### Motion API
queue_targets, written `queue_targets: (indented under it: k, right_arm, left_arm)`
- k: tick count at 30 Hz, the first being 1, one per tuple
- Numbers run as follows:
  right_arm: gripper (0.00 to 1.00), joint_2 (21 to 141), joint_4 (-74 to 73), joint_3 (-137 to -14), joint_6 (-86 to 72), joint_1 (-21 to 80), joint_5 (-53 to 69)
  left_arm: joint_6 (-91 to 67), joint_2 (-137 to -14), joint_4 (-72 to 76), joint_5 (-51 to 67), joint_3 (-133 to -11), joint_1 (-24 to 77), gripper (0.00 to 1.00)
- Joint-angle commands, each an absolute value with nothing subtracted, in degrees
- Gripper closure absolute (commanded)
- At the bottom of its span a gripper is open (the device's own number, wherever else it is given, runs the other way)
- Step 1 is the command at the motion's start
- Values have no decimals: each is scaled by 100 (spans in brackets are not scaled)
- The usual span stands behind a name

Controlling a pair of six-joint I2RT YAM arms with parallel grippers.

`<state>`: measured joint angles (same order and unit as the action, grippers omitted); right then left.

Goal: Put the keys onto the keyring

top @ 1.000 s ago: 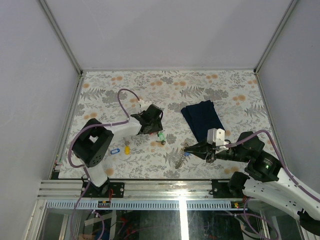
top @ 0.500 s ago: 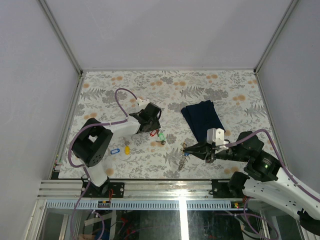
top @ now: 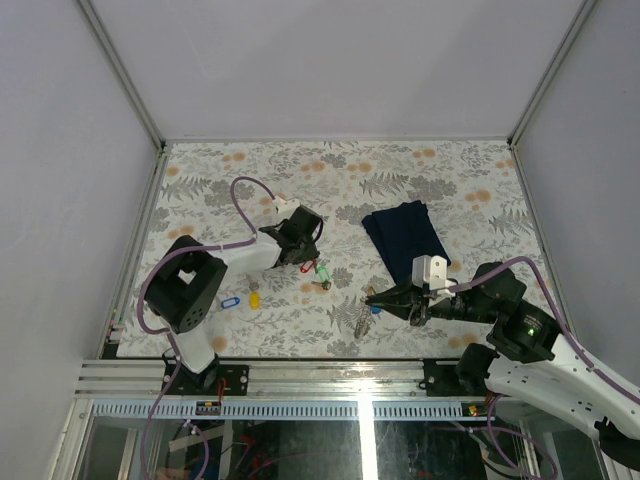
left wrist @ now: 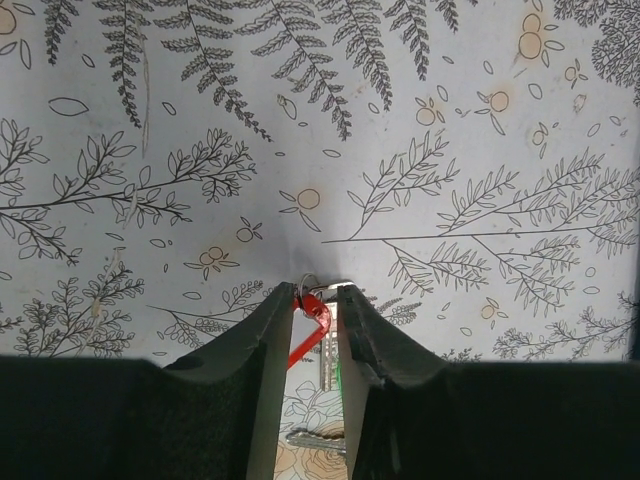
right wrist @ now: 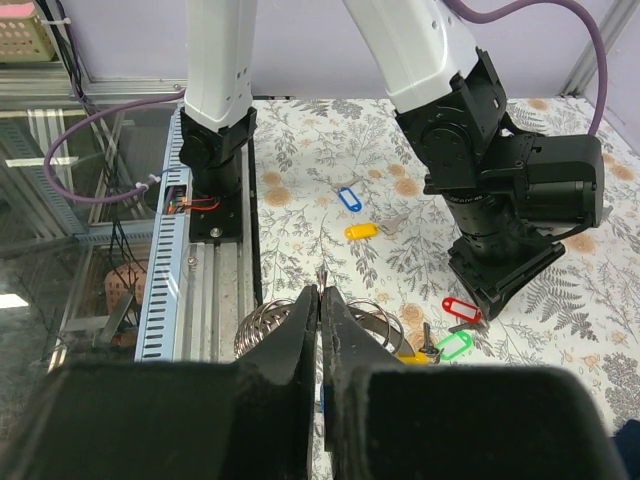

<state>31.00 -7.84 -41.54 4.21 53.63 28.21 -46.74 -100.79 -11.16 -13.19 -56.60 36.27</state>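
Your right tool [right wrist: 320, 290] barely pinched the keyring [right wrist: 262, 325], risking a drop; whether the left tool [left wrist: 314, 292] held the red-tagged key [left wrist: 318, 310] was unclear.

A robotics lab cell: white enclosure panels [top: 330, 60], aluminium rail [top: 300, 375] and slotted cable duct [top: 300, 409].

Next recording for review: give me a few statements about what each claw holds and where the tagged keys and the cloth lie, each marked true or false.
1. The right claw is shut on the keyring. True.
2. The navy cloth covers the keyring. False: it lies apart, farther back on the table.
3. The blue-tagged key and yellow-tagged key lie side by side near the left arm's base. True.
4. The left claw has a green tag between its fingers. False: a red tag sits there, and the green-tagged key lies on the table.
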Motion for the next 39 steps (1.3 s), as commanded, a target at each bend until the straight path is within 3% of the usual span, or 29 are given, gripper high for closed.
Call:
queue_targets:
  k: [1,10,15,23,34,39]
  right_arm:
    - [100,3119,-316,-4201,333,5388,2971]
    - [100,3127,-321,-4192,321,5392,2997]
    - [100,3113,-307,-4185,299,5393,2993]
    - [100,3131,-331,-4209,290,5388,2841]
    - [100,3360,-194,-4298,201,5388,2618]
    - [100,3580,-41,-4384,123,5390,2385]
  left_arm:
    - [-4720,-10183,-853,-1379,-5734,3604,75]
    - [-4707,-10200,-844,-1354,-5730,3602,84]
    - [-4613,-10166,-849,-1341,-5761,3603,100]
    - [-4149,-9683,-571,-1172,-5603,3604,100]
    - [-2641,-7035,872,478,-4557,3621,100]
    - [-2082,-6344,482,1082,-4787,3621,100]
